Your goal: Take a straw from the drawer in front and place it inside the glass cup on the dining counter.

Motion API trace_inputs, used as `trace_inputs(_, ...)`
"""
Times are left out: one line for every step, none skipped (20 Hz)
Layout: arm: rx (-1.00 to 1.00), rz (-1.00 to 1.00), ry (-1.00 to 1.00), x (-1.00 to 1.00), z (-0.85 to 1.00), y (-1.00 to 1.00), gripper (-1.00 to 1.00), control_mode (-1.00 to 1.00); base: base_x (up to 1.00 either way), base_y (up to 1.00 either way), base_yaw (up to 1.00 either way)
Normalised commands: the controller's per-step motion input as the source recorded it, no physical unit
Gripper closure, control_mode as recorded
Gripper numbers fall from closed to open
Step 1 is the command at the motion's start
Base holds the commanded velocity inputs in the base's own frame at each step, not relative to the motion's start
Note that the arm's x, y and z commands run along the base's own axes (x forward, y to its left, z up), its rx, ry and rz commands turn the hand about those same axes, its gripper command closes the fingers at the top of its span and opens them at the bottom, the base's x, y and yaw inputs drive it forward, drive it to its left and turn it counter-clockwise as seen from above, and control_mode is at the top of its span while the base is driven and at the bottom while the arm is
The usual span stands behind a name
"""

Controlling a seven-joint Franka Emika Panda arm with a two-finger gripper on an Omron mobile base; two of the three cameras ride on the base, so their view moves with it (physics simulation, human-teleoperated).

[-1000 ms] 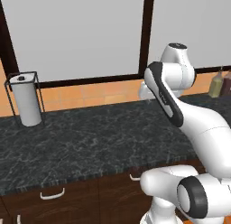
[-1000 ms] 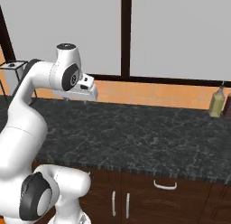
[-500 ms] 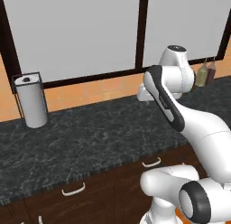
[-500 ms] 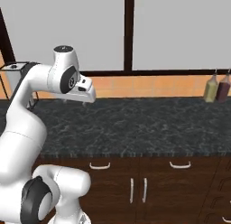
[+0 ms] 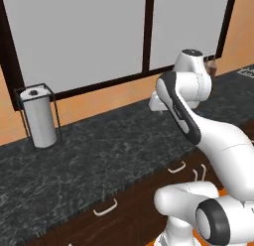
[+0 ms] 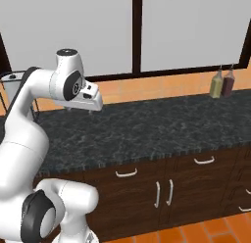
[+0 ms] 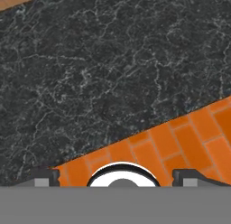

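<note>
The fingers (image 7: 115,179) sit wide apart, empty, over the black desk (image 7: 90,69); the straw, likely light and slippery, wants a mid-length pinch.

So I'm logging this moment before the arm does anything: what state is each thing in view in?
gripper: open, empty, over the black granite counter
paper towel roll: upright in its wire holder
two bottles: upright, side by side at the back of the counter
drawers: shut
cabinet doors: shut
</note>
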Motion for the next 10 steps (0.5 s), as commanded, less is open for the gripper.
trace_inputs(0.0,0.0,0.0,0.0,0.0,0.0,-1.0,1.0,0.21,0.58,-0.39)
trace_inputs(0.0,0.0,0.0,0.0,0.0,0.0,-1.0,1.0,0.24,0.54,-0.38)
trace_inputs(0.0,0.0,0.0,0.0,0.0,0.0,-1.0,1.0,0.26,0.35,-0.33)
trace_inputs(0.0,0.0,0.0,0.0,0.0,0.0,-1.0,1.0,0.24,0.36,-0.32)
trace_inputs(0.0,0.0,0.0,0.0,0.0,0.0,-1.0,1.0,0.25,0.48,-0.34)
trace_inputs(0.0,0.0,0.0,0.0,0.0,0.0,-1.0,1.0,0.25,0.47,-0.33)
trace_inputs(0.0,0.0,0.0,0.0,0.0,0.0,-1.0,1.0,0.09,0.42,-0.3)
trace_inputs(0.0,0.0,0.0,0.0,0.0,0.0,-1.0,1.0,0.0,0.41,-0.27)
trace_inputs(0.0,0.0,0.0,0.0,0.0,0.0,-1.0,1.0,0.0,0.43,-0.25)
trace_inputs(0.0,0.0,0.0,0.0,0.0,0.0,-1.0,1.0,-0.02,0.44,-0.23)
